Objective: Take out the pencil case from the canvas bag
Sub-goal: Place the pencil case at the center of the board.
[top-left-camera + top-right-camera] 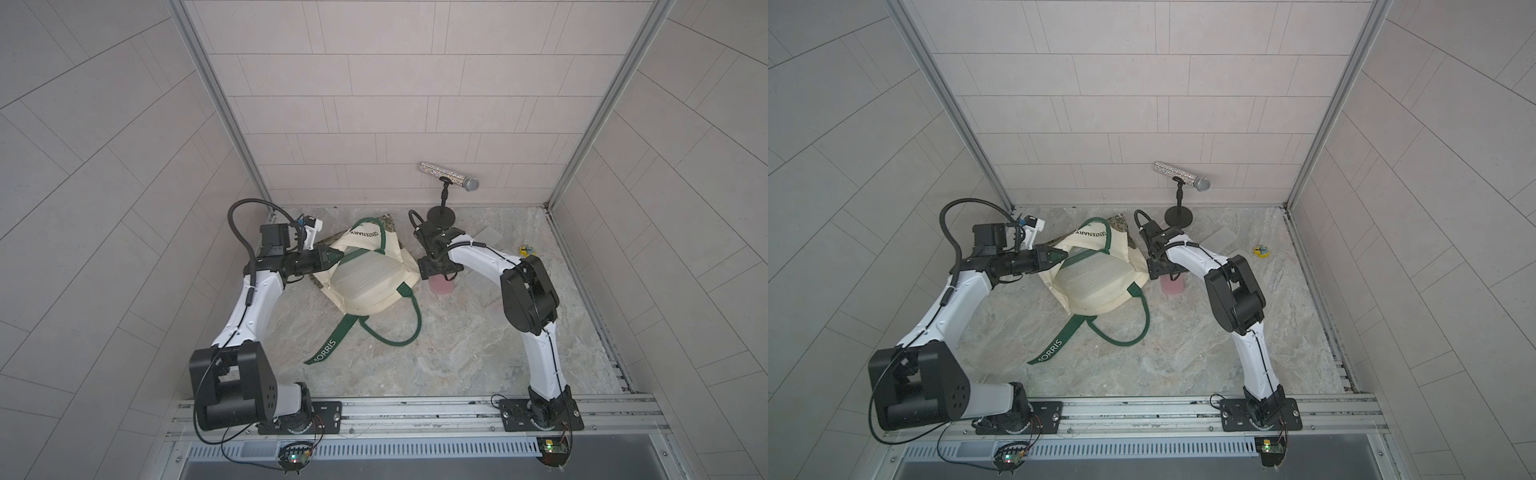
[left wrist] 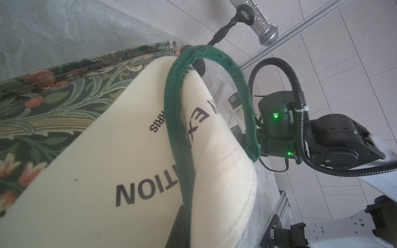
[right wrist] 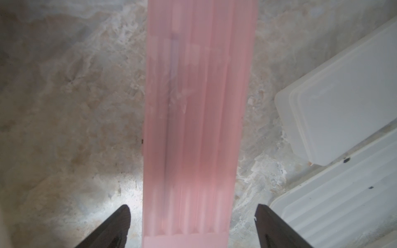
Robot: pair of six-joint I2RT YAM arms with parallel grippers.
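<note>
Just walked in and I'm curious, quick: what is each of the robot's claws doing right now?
Left gripper: closed, jaws pinching the canvas bag at its edge.
Right gripper: open, jaws either side of the pink pencil case, not touching it.

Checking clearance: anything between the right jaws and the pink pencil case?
Nothing visible. The right gripper hangs over the pink pencil case, jaws open either side of it. The case lies on the table, apart from the canvas bag; a white case sits beside it.

Left arm point(image 1: 245, 307) and right arm point(image 1: 540, 357), white shells, black joint housings, corrugated black cables, right gripper point(image 3: 192, 205) fingers point(image 3: 111, 227) dark, seemingly tapered, black plates bolted to rail point(image 1: 415, 409).
</note>
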